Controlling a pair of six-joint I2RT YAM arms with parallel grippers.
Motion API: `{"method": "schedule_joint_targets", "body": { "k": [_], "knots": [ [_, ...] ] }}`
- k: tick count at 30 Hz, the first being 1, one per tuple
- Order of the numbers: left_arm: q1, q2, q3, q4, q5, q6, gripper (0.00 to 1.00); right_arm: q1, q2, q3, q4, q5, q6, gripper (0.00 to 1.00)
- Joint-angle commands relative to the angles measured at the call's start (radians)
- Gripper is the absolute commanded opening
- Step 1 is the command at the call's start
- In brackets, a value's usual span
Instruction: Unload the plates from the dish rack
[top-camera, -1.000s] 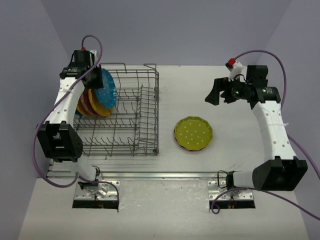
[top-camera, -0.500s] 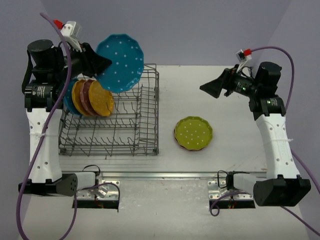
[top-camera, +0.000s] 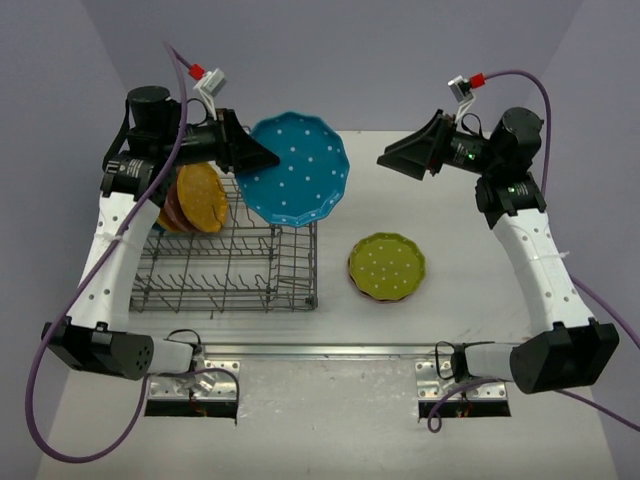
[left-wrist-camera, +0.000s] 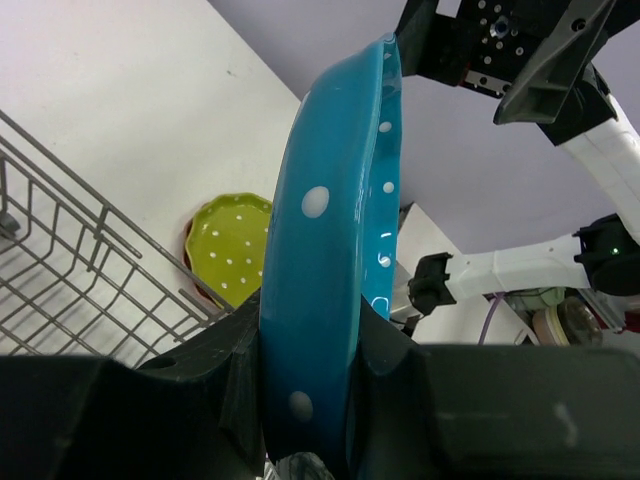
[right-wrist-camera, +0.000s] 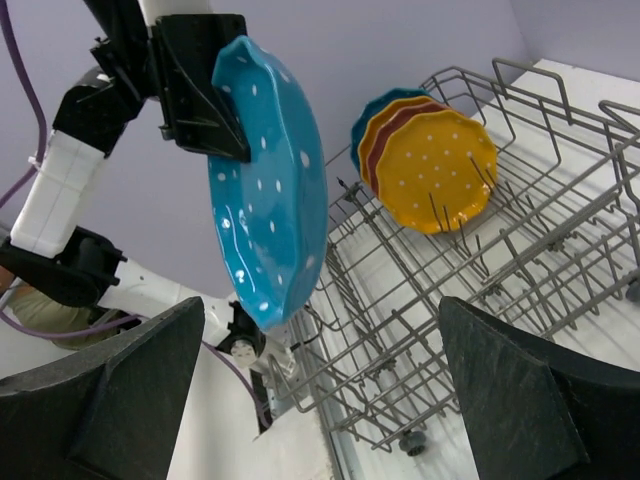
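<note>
My left gripper (top-camera: 262, 157) is shut on the rim of a large blue dotted plate (top-camera: 296, 169) and holds it in the air above the right side of the grey wire dish rack (top-camera: 290, 270). The plate shows edge-on in the left wrist view (left-wrist-camera: 330, 260) and at a slant in the right wrist view (right-wrist-camera: 270, 190). Orange-yellow (top-camera: 203, 198), pink-red and blue plates stand upright in the rack's far left (right-wrist-camera: 432, 165). A lime-yellow plate (top-camera: 387, 266) lies on the table. My right gripper (top-camera: 392, 160) is open and empty, held high, facing the blue plate.
The rack (right-wrist-camera: 520, 250) fills the table's left half. The lime-yellow plate sits on a red-rimmed one, right of the rack (left-wrist-camera: 232, 245). White table surface (top-camera: 470, 300) stretches around it. Purple walls enclose the back and sides.
My left gripper has lifted the blue plate out of the rack and carried it right, over the rack's right side. My right gripper has risen and moved left toward the plate.
</note>
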Motion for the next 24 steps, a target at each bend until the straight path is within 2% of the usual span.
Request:
{"method": "schedule_joint_targets", "body": {
  "k": [1,6,14,16,18,19,20,21,22,24],
  "knots": [
    [-0.025,0.007,0.033,0.159,0.098,-0.045,0.0,0.053,0.037,0.059,0.042,0.005,-0.02,0.99],
    [-0.043,0.05,-0.009,0.17,0.128,-0.062,0.0,0.155,0.107,0.106,-0.081,0.068,-0.148,0.99],
    [-0.057,0.082,-0.05,0.212,0.154,-0.096,0.0,0.247,0.204,0.147,-0.082,0.081,-0.139,0.98],
    [-0.059,0.087,-0.051,0.218,0.152,-0.098,0.0,0.262,0.226,0.153,-0.069,0.078,-0.13,0.86],
    [-0.06,0.092,-0.055,0.22,0.147,-0.098,0.0,0.264,0.243,0.149,-0.038,0.058,-0.102,0.69],
    [-0.06,0.092,-0.057,0.22,0.142,-0.098,0.0,0.264,0.244,0.15,-0.035,0.059,-0.101,0.51],
    [-0.06,0.092,-0.058,0.219,0.134,-0.095,0.0,0.264,0.245,0.152,-0.048,0.066,-0.108,0.17],
    [-0.06,0.092,-0.058,0.215,0.127,-0.095,0.01,0.264,0.24,0.153,-0.068,0.078,-0.119,0.02],
    [-0.06,0.092,-0.058,0.213,0.118,-0.093,0.05,0.264,0.239,0.153,-0.083,0.088,-0.127,0.0],
    [-0.06,0.091,-0.055,0.197,0.086,-0.089,0.3,0.257,0.226,0.145,-0.1,0.08,-0.134,0.0]
  ]
}}
